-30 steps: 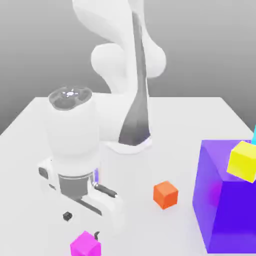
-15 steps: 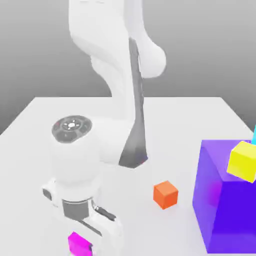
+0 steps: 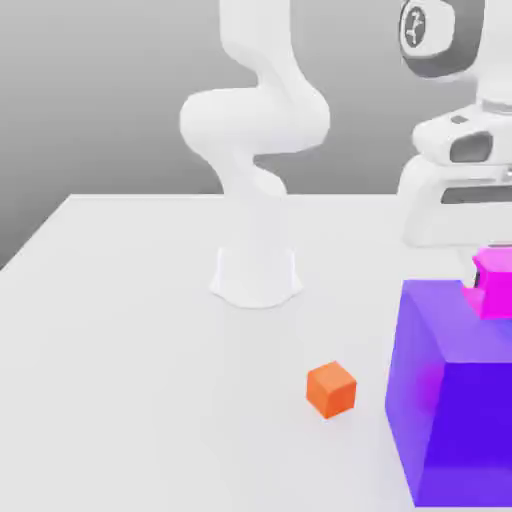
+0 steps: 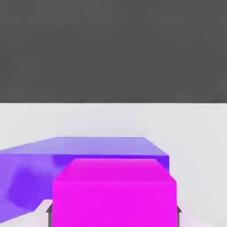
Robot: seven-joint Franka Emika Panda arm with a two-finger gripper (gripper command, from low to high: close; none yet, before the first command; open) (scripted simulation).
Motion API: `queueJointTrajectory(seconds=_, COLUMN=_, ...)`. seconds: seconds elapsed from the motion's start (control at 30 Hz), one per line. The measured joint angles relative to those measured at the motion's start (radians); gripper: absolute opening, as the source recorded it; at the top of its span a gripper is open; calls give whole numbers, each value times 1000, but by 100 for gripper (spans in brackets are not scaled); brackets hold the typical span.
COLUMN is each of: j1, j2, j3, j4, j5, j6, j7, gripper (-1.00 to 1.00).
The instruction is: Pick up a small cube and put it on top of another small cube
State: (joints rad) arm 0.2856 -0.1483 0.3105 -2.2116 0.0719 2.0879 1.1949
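Overhead, the claw [image 3: 492, 262] hangs at the exterior view's right edge, its jaws clamped on the small cube [image 3: 494, 283], the magenta one, which is off the counter [image 3: 120, 330] and carried in the air. In the exterior view that cube sits just over the top face of the huge purple cube [image 3: 450, 400], near its far right part; whether it touches that face or hovers a little above it I cannot tell. The hand view agrees: magenta face [image 4: 114, 193] close up, a dark fingertip [image 4: 49, 213] showing at its lower corner, and the purple top surface [image 4: 88, 148] spreading just beyond and beneath. Well apart, on the bare counter towards the exterior view's left of the purple block, rests the small orange cube [image 3: 331, 389], untouched. Judgement: the pick is done and the carry is in hand; placement is not yet made. If the orange cube is the intended base, the next move calls for travelling across and down towards it, squaring the magenta cube directly above, lowering until the faces meet, and only then parting the jaws. Risk lies in brushing the purple block's edge on the way down.
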Motion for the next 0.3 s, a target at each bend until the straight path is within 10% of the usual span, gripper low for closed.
queueJointTrajectory(seconds=0.17, j1=49, j2=-2, j3=57, j4=-70, j5=-2, j6=53, j7=-17, gripper=-100)
queueJointTrajectory(seconds=0.2, j1=50, j2=8, j3=60, j4=-88, j5=-4, j6=81, j7=-15, gripper=100)
queueJointTrajectory(seconds=0.3, j1=50, j2=8, j3=60, j4=-88, j5=-4, j6=81, j7=-15, gripper=100)
